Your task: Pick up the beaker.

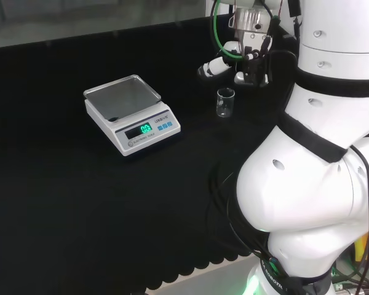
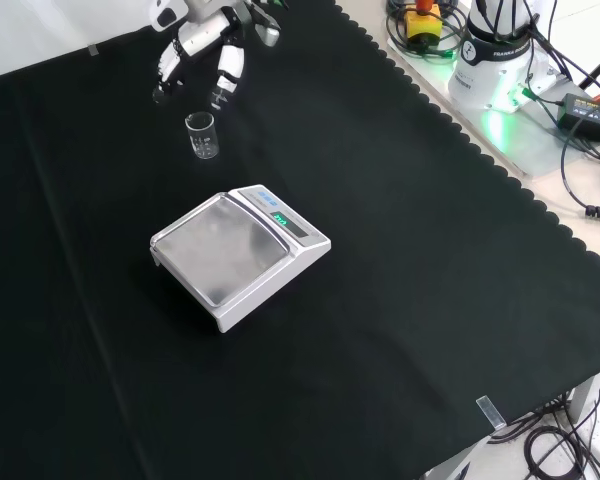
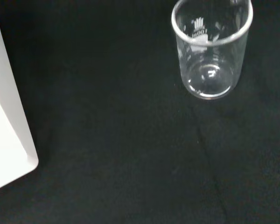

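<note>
A small clear glass beaker (image 1: 225, 102) stands upright on the black cloth, to the right of the scale in the head view. In the front view the beaker (image 2: 203, 136) sits just below the hand (image 2: 202, 50), which hovers above and behind it without touching. The hand (image 1: 237, 61) has its fingers spread and relaxed, holding nothing. Up close in the wrist view the beaker (image 3: 210, 49) looks empty.
A white digital scale (image 1: 130, 113) with a steel pan stands left of the beaker in the head view; the scale (image 2: 240, 253) lies nearer the camera in the front view. Its corner (image 3: 4, 135) shows in the wrist view. The arm's white links (image 1: 320, 153) rise at right.
</note>
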